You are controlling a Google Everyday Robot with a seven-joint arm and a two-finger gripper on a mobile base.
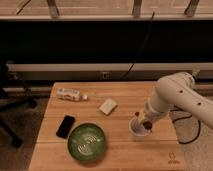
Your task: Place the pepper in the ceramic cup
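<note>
Red pepper (148, 125) under claw (145, 121), over ceramic cup (138, 129).

Claw (142, 121) low, arm bent downward

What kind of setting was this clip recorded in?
Probably an office or lab: a butcher-block wooden table against dark windows, a black office chair at left. The claw hangs over the small white ceramic cup, with the red pepper at its tip.
</note>
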